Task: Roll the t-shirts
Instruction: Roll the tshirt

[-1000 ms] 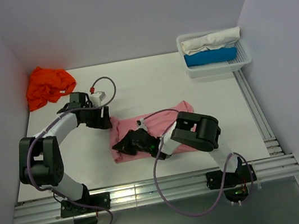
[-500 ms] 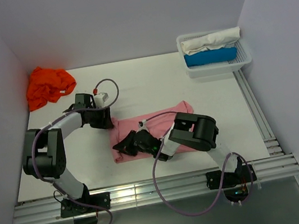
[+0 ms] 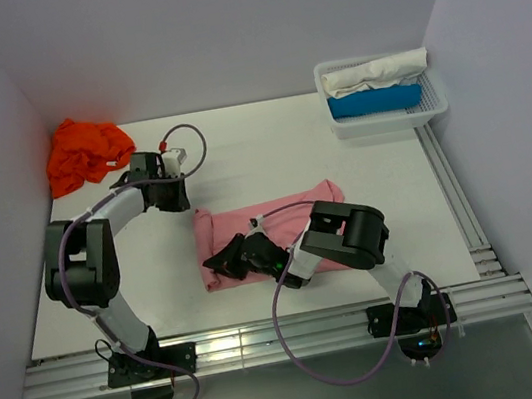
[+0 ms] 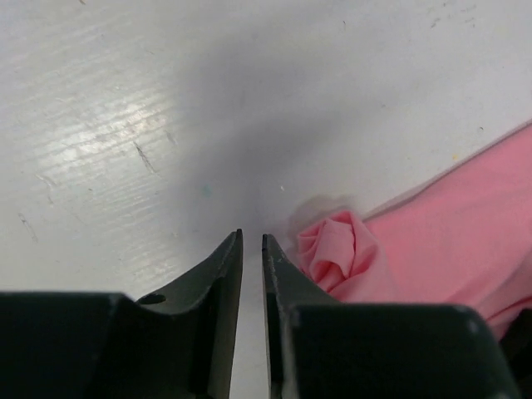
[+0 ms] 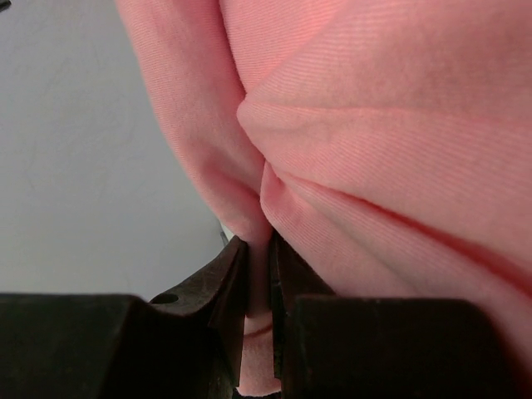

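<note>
The light pink t-shirt (image 3: 283, 212) lies spread across the middle of the table, its left end bunched up. My right gripper (image 3: 222, 262) is at that left end, shut on a fold of the pink t-shirt (image 5: 374, 125), with cloth pinched between its fingers (image 5: 258, 241). My left gripper (image 3: 175, 196) sits just beyond the shirt's far left corner. Its jaws (image 4: 252, 237) are drawn almost together with only bare table in the slit, and the crumpled pink corner (image 4: 332, 249) lies free to their right. The orange t-shirt (image 3: 86, 152) is heaped in the far left corner.
A white mesh basket (image 3: 434, 110) stands at the far right with a rolled white cloth (image 3: 372, 71) and a rolled blue cloth (image 3: 374, 101) in it. Walls close the table on the left, back and right.
My left gripper has drawn back a little from the pink shirt's corner towards the far left, and its jaws have closed. The right gripper has kept its hold and place.
</note>
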Tool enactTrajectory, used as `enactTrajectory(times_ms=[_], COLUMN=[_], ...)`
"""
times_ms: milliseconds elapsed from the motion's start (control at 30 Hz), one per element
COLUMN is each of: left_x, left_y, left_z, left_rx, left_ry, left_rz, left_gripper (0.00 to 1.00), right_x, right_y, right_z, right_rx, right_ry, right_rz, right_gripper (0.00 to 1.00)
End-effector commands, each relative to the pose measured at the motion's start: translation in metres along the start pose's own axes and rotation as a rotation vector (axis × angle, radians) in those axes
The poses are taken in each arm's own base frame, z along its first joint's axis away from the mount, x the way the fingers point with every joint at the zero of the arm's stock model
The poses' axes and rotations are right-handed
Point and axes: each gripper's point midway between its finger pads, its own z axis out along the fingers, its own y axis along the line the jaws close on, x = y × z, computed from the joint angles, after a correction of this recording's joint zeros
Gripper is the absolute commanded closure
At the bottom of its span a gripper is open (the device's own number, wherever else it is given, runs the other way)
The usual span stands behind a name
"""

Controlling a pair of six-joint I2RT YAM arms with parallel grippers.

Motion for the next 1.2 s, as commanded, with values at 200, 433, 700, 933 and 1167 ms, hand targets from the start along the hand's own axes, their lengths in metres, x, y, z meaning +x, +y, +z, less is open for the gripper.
enactTrajectory(times_ms=[200,433,700,933,1167], left_x=[-0.035,-0.01,0.04,0.047,0.04], left_y=[-0.004,-0.03,-0.038,-0.039,-0.035], left_z=[-0.022,-0.048,-0.038,-0.023,-0.016], left_rx=[0.013,0.134,0.188,0.164,0.088], left_ry=[-0.087,-0.034,0.074,0.094,0.095], left_rz=[0.032,0.064,0.07,0.07,0.077], left_gripper=[0.58,0.38,0.37,0.41,0.47], right_x=[0.002,-0.002,-0.009,-0.012,-0.025], right_y=[-0.014,-0.007,-0.01,0.0,0.01], right_z=[0.0,0.001,0.0,-0.001,-0.016], right_rx=[0.043,0.097,0.177,0.219,0.401], right_ry=[0.001,-0.03,-0.077,-0.11,-0.239], right_rz=[-0.003,-0.066,-0.121,-0.177,-0.358], right_gripper=[0.92,0.86,0.82,0.7,0.58])
